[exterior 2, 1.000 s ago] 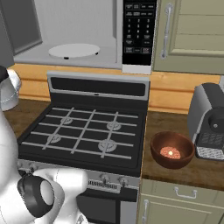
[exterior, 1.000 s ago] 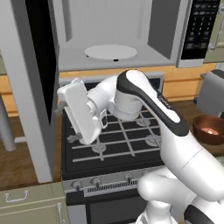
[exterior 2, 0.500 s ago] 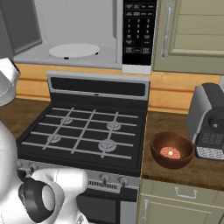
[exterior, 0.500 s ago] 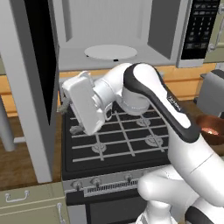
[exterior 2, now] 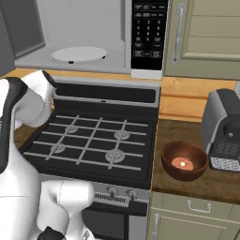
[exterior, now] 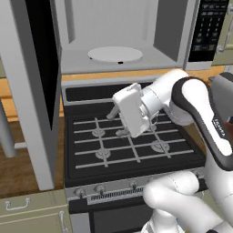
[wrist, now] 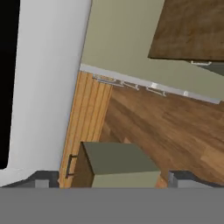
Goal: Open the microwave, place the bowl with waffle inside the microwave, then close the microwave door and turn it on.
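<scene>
The microwave (exterior: 136, 27) stands open above the stove, its white turntable (exterior: 115, 53) bare. The microwave door (exterior: 32, 91) is swung wide out to the left, and its grey edge (wrist: 43, 87) shows in the hand view. On the wooden counter right of the stove sits the brown bowl (exterior 2: 184, 160) with the orange waffle (exterior 2: 183, 163) in it. My gripper (exterior: 116, 122) hangs open over the stove's back left burners, pointing left toward the door, with nothing between its fingertips (wrist: 43, 177). It is far left of the bowl.
A black gas stove (exterior 2: 93, 140) with grey grates lies below the microwave. The keypad strip (exterior 2: 149, 35) is on the microwave's right side. A grey coffee machine (exterior 2: 227, 131) stands just right of the bowl. Beige cabinets (exterior 2: 206, 37) hang above it.
The hand has swung right, away from the open door, and now hangs over the stove. The bowl and door have not moved.
</scene>
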Motion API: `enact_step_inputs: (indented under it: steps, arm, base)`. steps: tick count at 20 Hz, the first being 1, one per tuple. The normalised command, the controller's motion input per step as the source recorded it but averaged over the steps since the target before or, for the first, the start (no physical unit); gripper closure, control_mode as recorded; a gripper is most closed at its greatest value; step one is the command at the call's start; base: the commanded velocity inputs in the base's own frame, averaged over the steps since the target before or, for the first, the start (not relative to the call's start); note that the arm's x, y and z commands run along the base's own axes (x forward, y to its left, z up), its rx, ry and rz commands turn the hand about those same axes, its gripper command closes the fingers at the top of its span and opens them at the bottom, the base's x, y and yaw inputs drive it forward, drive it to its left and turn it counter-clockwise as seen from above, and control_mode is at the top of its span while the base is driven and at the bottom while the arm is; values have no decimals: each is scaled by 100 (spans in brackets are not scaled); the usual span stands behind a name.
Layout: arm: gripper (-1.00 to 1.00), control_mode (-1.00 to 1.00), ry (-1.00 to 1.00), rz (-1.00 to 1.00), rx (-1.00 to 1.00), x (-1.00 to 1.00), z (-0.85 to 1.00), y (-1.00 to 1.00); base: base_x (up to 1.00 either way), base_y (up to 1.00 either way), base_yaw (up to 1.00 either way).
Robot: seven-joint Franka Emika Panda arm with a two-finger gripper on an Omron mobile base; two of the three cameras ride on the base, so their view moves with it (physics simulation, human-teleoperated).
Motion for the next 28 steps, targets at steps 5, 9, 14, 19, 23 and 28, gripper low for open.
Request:
enact_step_inputs:
  steps: [5, 9, 14, 19, 23, 28]
  arm:
    - [-100, -100, -30, -23, -42, 15, -78, -100]
    - [-100, -100, -26, -22, -63, 4, -48, -100]
    - [-100, -100, -12, -26, -51, 38, -51, -100]
    - [-100, -100, 0, -29, -49, 60, -19, -100]
    - [-100, -100, 5, -28, -59, 49, 0, -100]
    - [-100, -100, 1, -28, -52, 55, -36, -99]
  base:
    - [0, 0, 0]
    - [0, 0, 0]
    - [0, 0, 0]
    - [0, 0, 0]
    - [0, 0, 0]
    - [0, 0, 0]
